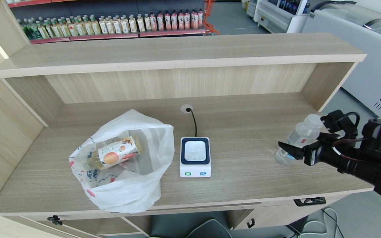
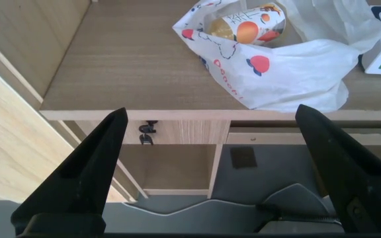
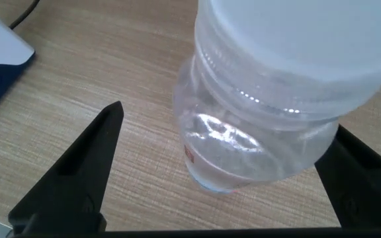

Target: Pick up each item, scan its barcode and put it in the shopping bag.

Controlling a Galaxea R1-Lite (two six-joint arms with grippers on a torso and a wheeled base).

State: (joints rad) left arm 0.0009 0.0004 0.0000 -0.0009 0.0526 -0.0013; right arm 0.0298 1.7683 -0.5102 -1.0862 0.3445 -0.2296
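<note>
A clear water bottle (image 1: 298, 138) with a white cap stands upright at the counter's right end. My right gripper (image 1: 306, 135) is open around it, one finger on each side; in the right wrist view the bottle (image 3: 256, 132) sits between the spread fingers (image 3: 78, 178). A white plastic shopping bag (image 1: 127, 185) lies open at the left with a tea bottle (image 1: 116, 153) lying inside. The white barcode scanner (image 1: 195, 157) sits in the middle. My left gripper (image 2: 211, 116) is open and holds nothing, below and in front of the counter edge, with the bag (image 2: 290, 73) beyond it.
The wooden counter (image 1: 243, 125) has a raised back wall and side walls. The scanner's black cable (image 1: 194, 124) runs to a hole at the back. Drawer fronts with keys (image 2: 147, 129) hang under the front edge. Shelves of drinks and freezers stand behind.
</note>
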